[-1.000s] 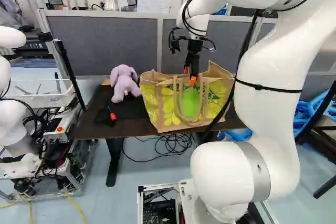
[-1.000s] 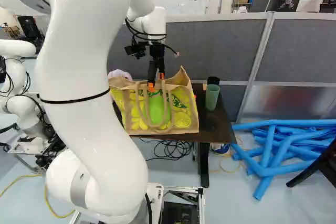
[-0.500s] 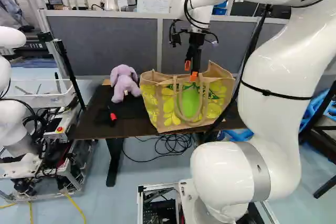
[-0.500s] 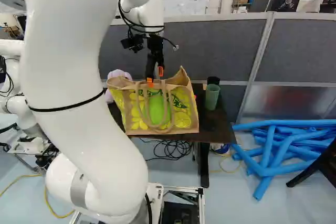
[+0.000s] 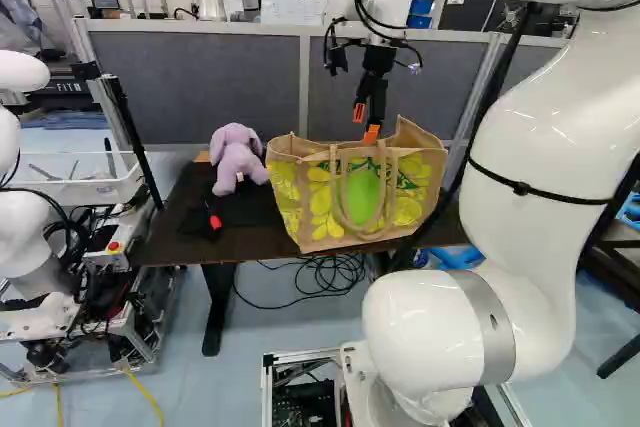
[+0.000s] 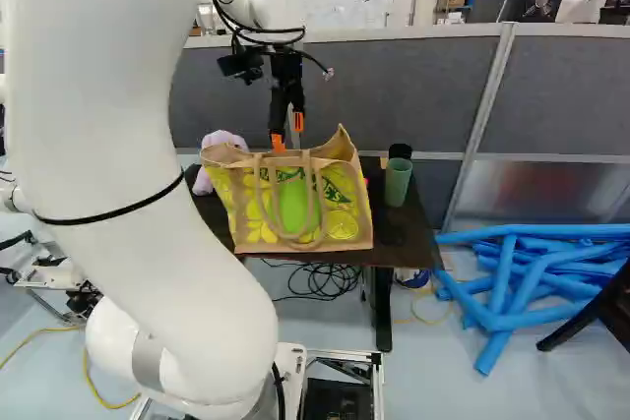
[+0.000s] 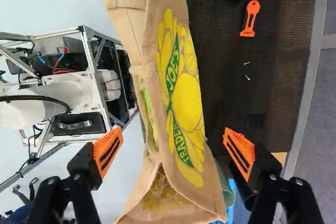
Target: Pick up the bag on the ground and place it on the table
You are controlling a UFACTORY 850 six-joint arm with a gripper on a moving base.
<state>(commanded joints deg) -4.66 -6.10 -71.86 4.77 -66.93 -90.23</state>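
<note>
A jute tote bag (image 5: 322,209) printed in yellow and green is seen upright on the dark table (image 5: 165,237), its printed front turned toward the base. A handle loop (image 5: 382,175) is draped down over that front. The black gripper (image 5: 365,123) is held above the bag, pointed downward, at the height of its rim as seen in both base views. Its jaws are released: in the wrist view the 2 fingers are spread wide, with orange pads (image 7: 108,150) facing each other across the gap. The bag is framed beneath and between them but is not pinched from 2 sides; whether either finger is touched by the rim cannot be told.

Beside the bag, a lavender plush toy (image 5: 238,160) is seated on the table. An orange-handled tool (image 7: 250,17) is laid near the toy, and 2 small screws (image 7: 248,77) are scattered close by on the dark surface. On the bag's other side, a green tumbler (image 6: 397,186) is placed, with a black cup (image 6: 401,151) just behind it.

Black cables (image 6: 320,282) are coiled on the floor below the table, and blue tubes (image 6: 532,272) are heaped at the right of the right base view. A grey partition (image 5: 200,82) is set behind the table. Another robot (image 5: 28,237) is seen at the left of the left base view.
</note>
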